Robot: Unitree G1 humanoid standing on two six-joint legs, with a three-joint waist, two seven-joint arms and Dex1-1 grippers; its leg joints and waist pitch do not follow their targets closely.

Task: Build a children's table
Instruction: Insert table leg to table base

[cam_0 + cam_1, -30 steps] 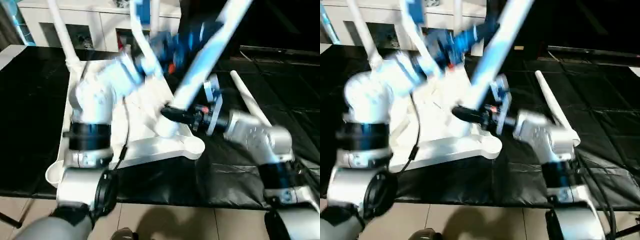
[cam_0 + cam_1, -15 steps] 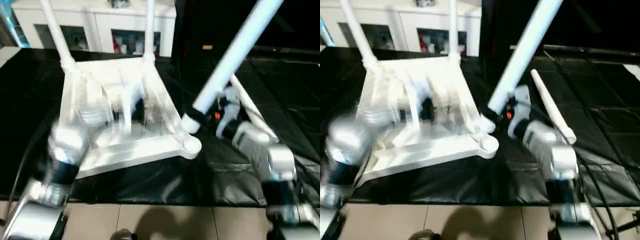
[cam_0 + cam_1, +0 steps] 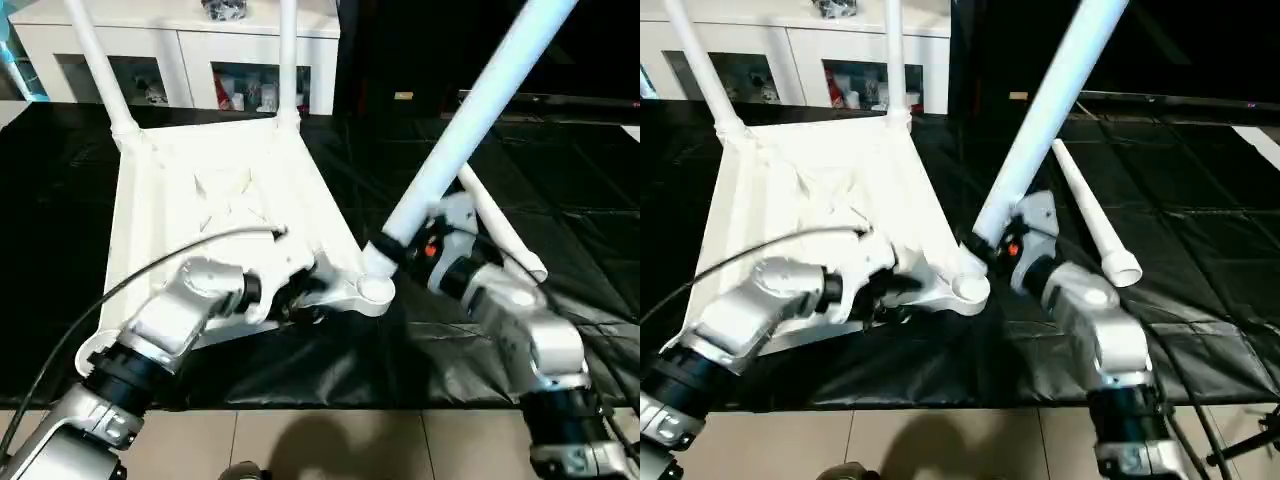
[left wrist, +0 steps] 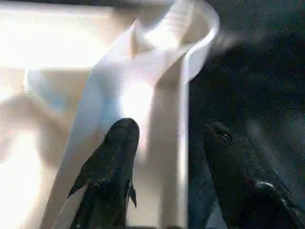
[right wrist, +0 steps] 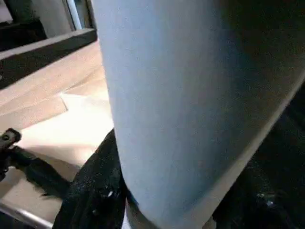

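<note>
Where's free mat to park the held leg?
Free: black mat left of the tabletop, and mat right of the loose leg. Crowded: the near corner socket, where the left gripper, the right gripper and the held leg meet.

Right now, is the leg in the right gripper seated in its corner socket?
Not seated: the leg leans, its end beside the empty socket.

Overhead light; glare on tabletop (image 3: 210, 200); wrist views soft, blurred.

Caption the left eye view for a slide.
Right gripper holds a leg beside the upturned tabletop's corner socket.
</note>
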